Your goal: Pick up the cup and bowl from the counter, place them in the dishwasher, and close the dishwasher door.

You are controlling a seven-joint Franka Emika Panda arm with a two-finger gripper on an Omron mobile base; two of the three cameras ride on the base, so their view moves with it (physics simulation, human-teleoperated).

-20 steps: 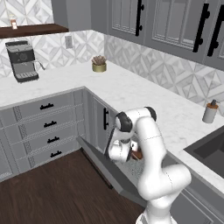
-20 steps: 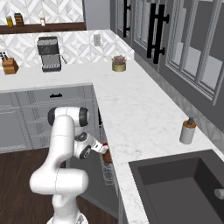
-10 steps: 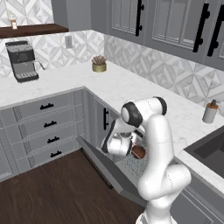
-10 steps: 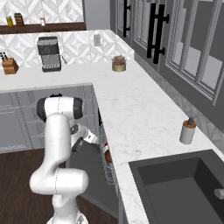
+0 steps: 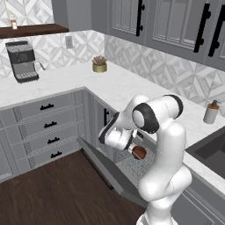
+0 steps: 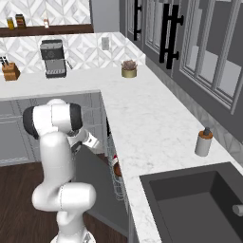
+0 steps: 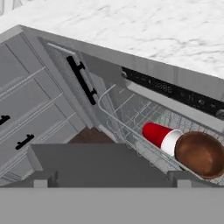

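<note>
Two fingers spread wide, hand (image 5: 105,132) empty, cup (image 7: 160,134) and bowl (image 7: 200,154) racked beyond it

Glossy plastic cup (image 7: 159,134), wood-look bowl (image 7: 200,154), wire rack (image 7: 127,118), marble counter (image 7: 131,26).

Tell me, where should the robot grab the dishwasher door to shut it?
Probably by its free top edge, coming from below and outside. The dishwasher door hangs half open, hinged at the bottom, so lifting that far edge swings it up toward the rack holding the red cup and brown bowl. Its handle is on the hidden outer face. The claw is open.
</note>
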